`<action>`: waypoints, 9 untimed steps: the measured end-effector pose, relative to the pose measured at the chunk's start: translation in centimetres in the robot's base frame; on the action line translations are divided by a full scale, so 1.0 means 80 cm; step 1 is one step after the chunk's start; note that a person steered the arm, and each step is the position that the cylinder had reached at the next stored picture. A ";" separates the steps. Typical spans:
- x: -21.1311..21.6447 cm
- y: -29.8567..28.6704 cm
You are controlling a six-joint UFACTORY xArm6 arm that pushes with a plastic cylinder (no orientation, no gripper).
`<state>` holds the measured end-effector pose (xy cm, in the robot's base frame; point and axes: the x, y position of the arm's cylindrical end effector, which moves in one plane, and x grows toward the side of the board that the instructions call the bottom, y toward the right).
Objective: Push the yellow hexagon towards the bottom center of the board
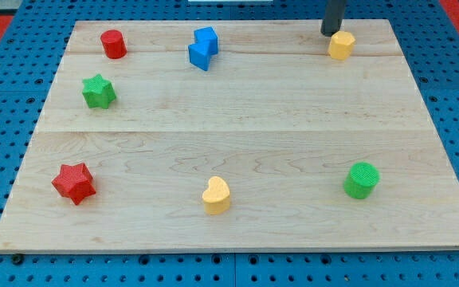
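rod upright, entering from the view's top edge right of centre, dark and straight. my tip [330, 33] down on the board [237, 135] near its top edge, just beside the yellow hexagon [341, 45], at the hexagon's upper left; touching or a hair apart, cannot tell. no pincer here, only a bare rod end, so nothing opened, nothing closed, nothing held. rest of the arm out of frame above.

yellow hexagon in the board's top right area, close to the top edge, well apart from the bottom centre.

further out: two blue blocks [203, 48], a cube and a triangle, touching, at top centre-left, well apart from my tip. red cylinder [113, 44] in the top left corner area. green star [99, 92] below and a little left of the red cylinder, near the left edge. green cylinder [361, 180] at lower right, well below the hexagon. yellow heart [216, 195] near bottom centre, close to the bottom edge. red star [74, 182] at lower left.

pale wooden board lying on a blue pegboard [6, 119] dotted with holes, with a red patch at the view's top left corner.
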<state>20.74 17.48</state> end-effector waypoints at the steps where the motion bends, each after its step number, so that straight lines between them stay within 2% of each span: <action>1: -0.005 0.040; 4: 0.155 -0.001; 5: 0.226 -0.037; 6: 0.275 -0.032; 7: 0.315 -0.057; 8: 0.373 -0.116; 9: 0.402 -0.121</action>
<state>52.93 7.82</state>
